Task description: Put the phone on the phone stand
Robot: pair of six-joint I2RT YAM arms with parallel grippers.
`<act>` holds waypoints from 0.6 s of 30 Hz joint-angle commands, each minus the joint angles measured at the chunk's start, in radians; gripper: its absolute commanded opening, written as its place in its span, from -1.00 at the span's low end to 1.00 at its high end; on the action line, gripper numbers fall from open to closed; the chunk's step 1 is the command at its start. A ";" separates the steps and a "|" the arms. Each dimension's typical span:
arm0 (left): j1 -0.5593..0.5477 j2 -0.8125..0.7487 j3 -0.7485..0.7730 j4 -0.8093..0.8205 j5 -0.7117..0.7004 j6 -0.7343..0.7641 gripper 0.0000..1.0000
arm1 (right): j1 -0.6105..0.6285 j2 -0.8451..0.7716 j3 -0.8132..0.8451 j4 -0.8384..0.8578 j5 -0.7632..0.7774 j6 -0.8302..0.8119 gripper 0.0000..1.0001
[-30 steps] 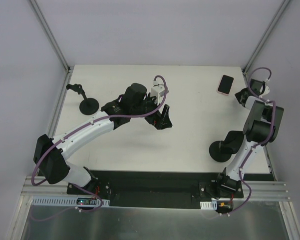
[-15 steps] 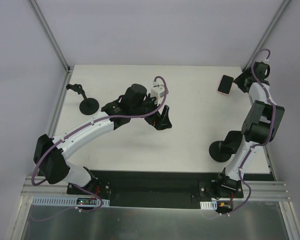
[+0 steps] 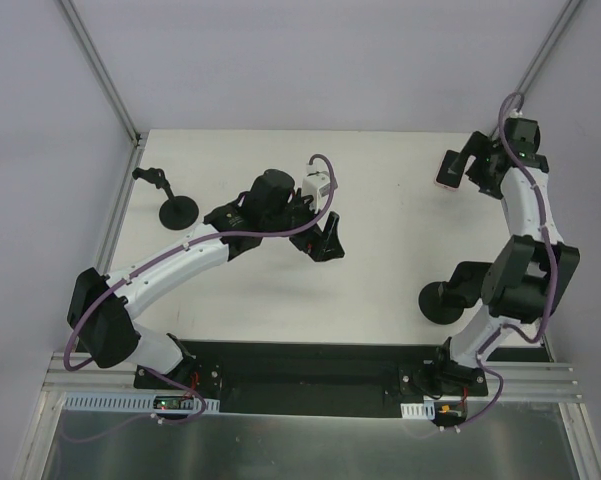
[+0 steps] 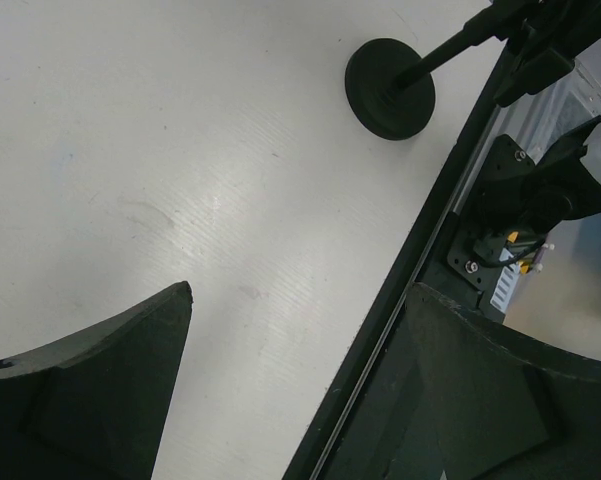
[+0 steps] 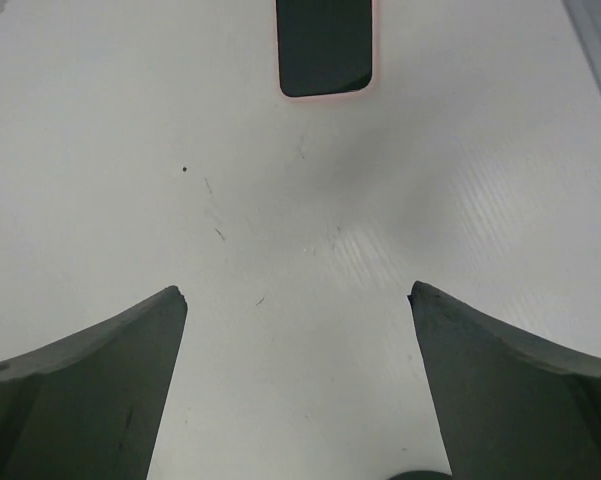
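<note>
Gaping right fingers [image 5: 80, 385], empty, near phone [image 5: 325, 45]

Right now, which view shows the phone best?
Right wrist: the phone is large, flat on the table, pink-edged, though cropped at the frame top. Top external shows it small, beside the right gripper. Left wrist doesn't show it.

So the left arm [image 3: 180, 257] is stretched diagonally from lower left toward the middle of the overhead view, with the left gripper [image 3: 322, 243] angled down and its jaws spread wide, nothing held. The right arm [image 3: 529, 200] is reached up along the right edge, with the right gripper [image 3: 463, 166] moving at upper right, also gaping wide with nothing in it.
</note>
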 commanded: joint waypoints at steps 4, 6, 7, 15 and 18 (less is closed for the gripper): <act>-0.020 -0.063 -0.018 0.047 0.030 -0.005 0.74 | -0.012 -0.363 -0.072 -0.263 0.085 -0.063 0.93; -0.027 -0.071 -0.021 0.049 0.037 -0.008 0.74 | -0.012 -0.464 -0.119 -0.310 0.124 -0.063 0.93; -0.038 -0.078 -0.021 0.049 0.037 -0.006 0.74 | -0.011 -0.501 -0.139 -0.339 0.128 -0.058 0.93; -0.066 -0.080 -0.018 0.049 0.055 -0.011 0.74 | -0.012 -0.819 -0.267 -0.520 0.062 -0.101 0.93; -0.069 -0.075 -0.018 0.049 0.060 -0.011 0.75 | -0.012 -0.869 -0.296 -0.566 -0.011 -0.138 0.93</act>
